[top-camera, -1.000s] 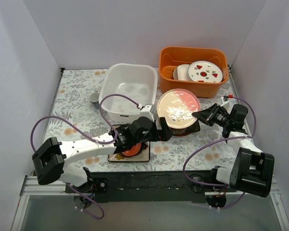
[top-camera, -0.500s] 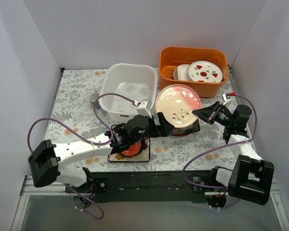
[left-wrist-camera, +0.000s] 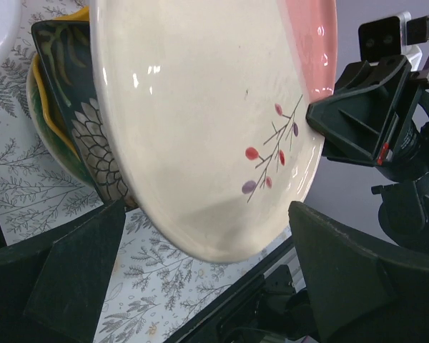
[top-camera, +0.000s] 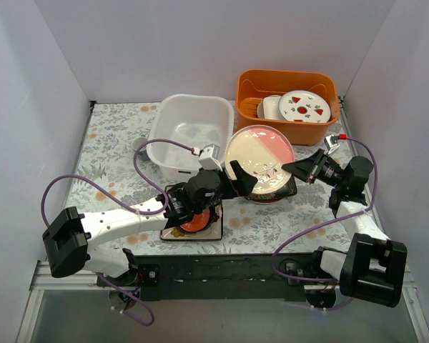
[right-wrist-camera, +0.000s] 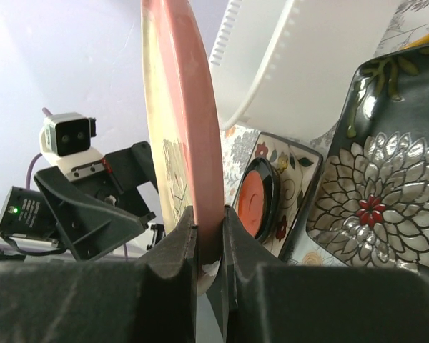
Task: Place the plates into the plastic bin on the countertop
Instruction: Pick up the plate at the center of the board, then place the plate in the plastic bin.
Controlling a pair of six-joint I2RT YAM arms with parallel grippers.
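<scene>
Fingers (right-wrist-camera: 173, 282) of the right gripper (top-camera: 289, 168) pinch the rim of the cream-and-pink plate (top-camera: 259, 158). It is held tilted over the stack of plates (top-camera: 284, 191), just beside the plastic bin (top-camera: 200, 127). At its other edge the left gripper (top-camera: 242, 180) stands wide open. With only 1 thin rim grip, the plate may slip and chip the stack.

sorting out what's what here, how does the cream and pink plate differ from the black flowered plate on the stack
The cream and pink plate is round; the black flowered plate is square. The cream and pink plate is tilted up steeply, its rim pinched by the right end effector; the black flowered plate lies below it, ungripped. Both carry plant designs.
</scene>
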